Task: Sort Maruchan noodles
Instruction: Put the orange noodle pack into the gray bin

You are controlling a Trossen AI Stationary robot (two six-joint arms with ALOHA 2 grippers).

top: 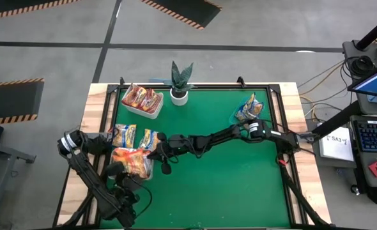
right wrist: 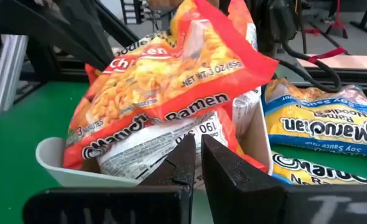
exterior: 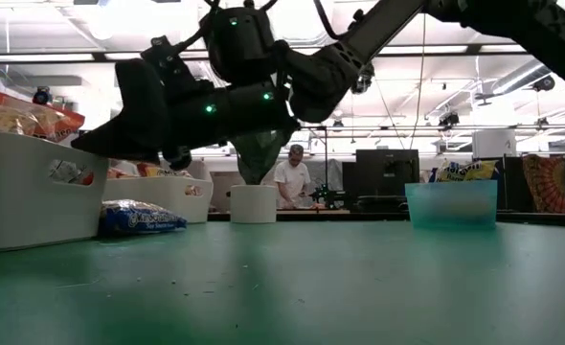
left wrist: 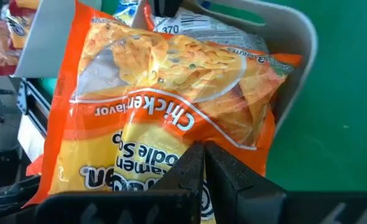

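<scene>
A white tray (top: pixel 147 172) at the table's left holds orange Maruchan packets (top: pixel 132 160). My left gripper (left wrist: pixel 202 171) is at the tray's near side, shut on the top orange packet (left wrist: pixel 171 81). My right gripper (right wrist: pixel 199 155) hovers at the tray's right side (top: pixel 156 152), shut and empty, just above the tray's wall (right wrist: pixel 53 163). Two blue-and-yellow packets (top: pixel 124 134) (top: pixel 149 137) lie flat on the green mat just beyond the tray; they also show in the right wrist view (right wrist: pixel 320 130). My left gripper is shut on the end of the top orange packet (left wrist: pixel 152 165) nearest to it; the fingers themselves hide the exact place of contact. The packet sits tilted, its held end raised (right wrist: pixel 196 15), its other end resting on the packets in the tray (right wrist: pixel 109 140).
A second white tray (top: pixel 151 114) with red packets stands at the far left. A potted plant (top: pixel 179 96) stands beside it. A pale blue bin (exterior: pixel 450 203) with blue-and-yellow packets stands at the far right. The middle and near right of the mat are free.
</scene>
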